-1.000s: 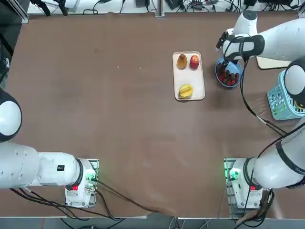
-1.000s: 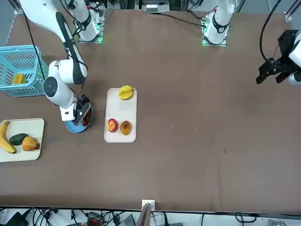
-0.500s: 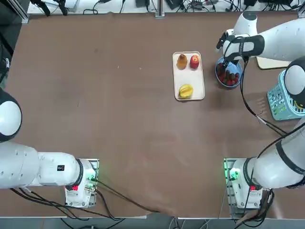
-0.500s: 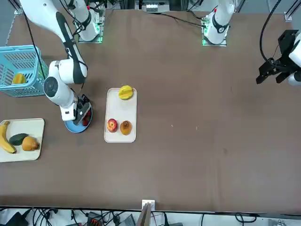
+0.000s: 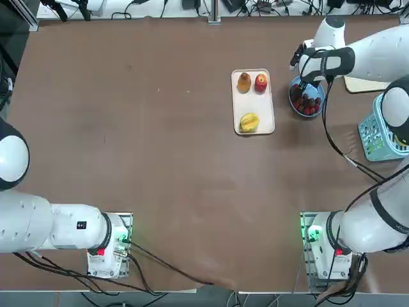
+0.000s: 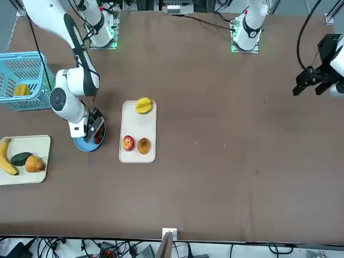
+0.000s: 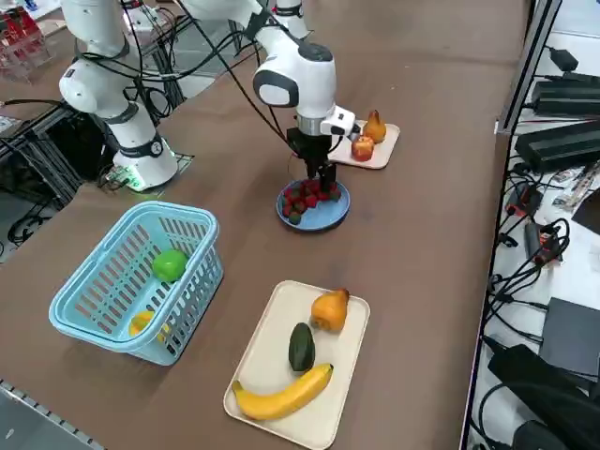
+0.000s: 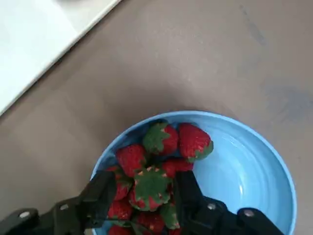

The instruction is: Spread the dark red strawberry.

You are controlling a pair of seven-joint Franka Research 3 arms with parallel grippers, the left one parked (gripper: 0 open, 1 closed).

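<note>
Glossy bumpy strawberries (image 8: 161, 161), gripper (image 8: 146, 196)

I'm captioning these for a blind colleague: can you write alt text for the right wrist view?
The right gripper reaches into a blue bowl of strawberries, its two black fingers on either side of one berry. The bowl sits on a brown table.

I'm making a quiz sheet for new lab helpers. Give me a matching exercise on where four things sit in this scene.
Things:
1. strawberries
2. banana
3. green fruit
4. red apple

Places:
A. light blue basket
B. blue plate
C. tray with a yellow star fruit
D. tray with a dark green fruit

Pairs: 1-B, 2-D, 3-A, 4-C
</note>
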